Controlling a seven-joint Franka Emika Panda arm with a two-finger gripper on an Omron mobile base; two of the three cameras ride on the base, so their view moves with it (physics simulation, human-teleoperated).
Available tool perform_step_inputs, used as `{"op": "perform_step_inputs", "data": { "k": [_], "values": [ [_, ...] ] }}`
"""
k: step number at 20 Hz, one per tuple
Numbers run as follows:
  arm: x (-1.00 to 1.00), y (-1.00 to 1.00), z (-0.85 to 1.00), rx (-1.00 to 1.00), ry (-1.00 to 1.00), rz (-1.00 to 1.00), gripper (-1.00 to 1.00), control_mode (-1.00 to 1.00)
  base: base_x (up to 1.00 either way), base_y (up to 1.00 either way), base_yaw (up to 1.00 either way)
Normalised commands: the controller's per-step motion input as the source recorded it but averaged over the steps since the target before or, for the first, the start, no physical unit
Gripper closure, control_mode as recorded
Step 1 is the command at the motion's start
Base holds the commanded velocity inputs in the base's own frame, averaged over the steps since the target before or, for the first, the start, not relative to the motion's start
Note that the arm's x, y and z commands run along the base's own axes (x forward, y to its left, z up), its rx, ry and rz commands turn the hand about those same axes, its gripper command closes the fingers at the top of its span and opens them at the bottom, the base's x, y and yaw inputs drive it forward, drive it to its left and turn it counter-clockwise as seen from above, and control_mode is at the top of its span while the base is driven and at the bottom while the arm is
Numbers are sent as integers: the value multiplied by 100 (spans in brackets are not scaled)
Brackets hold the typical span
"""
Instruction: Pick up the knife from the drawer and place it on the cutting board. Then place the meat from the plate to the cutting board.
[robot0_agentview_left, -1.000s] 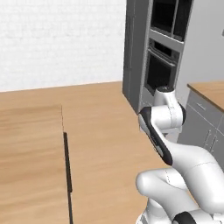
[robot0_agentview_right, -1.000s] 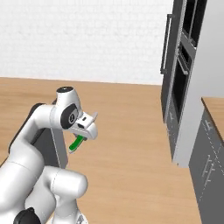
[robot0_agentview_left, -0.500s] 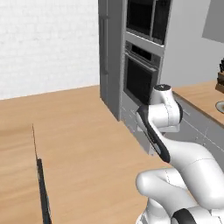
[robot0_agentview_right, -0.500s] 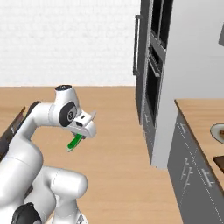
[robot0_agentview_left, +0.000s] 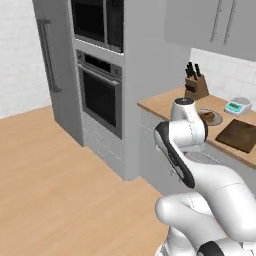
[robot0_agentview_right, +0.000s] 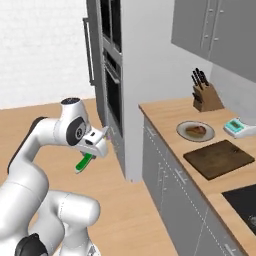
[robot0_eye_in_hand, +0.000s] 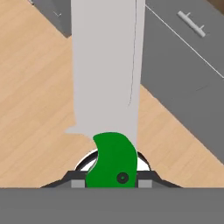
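I've swung the base round: a second ago both base views showed mostly bare floor and the oven tower, and now the counter has come into frame, so that shift is my cameras moving, not the objects. The gripper is clamped on the knife, its green handle poking out below the fingers in the right base view, and in the hand view the pale blade runs straight ahead over the floor and cabinet fronts. The board lies near the counter's front edge, with the plate just beside it toward the oven tower and the meat on it. The knife block stands at the back. I judge the pickup done; next is carrying the knife across to the board, which is well apart from the hand.
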Motion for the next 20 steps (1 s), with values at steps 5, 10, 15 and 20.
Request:
{"op": "perform_step_inputs", "data": {
  "k": [5, 10, 15, 20],
  "values": [
    [0, 0, 0, 0, 0, 0, 100, 100, 26, -11, -57],
    [0, 0, 0, 0, 0, 0, 100, 100, 35, -8, -56],
    [0, 0, 0, 0, 0, 0, 100, 100, 47, -1, -37],
    [0, 0, 0, 0, 0, 0, 100, 100, 69, 0, -20]
  ]
}}
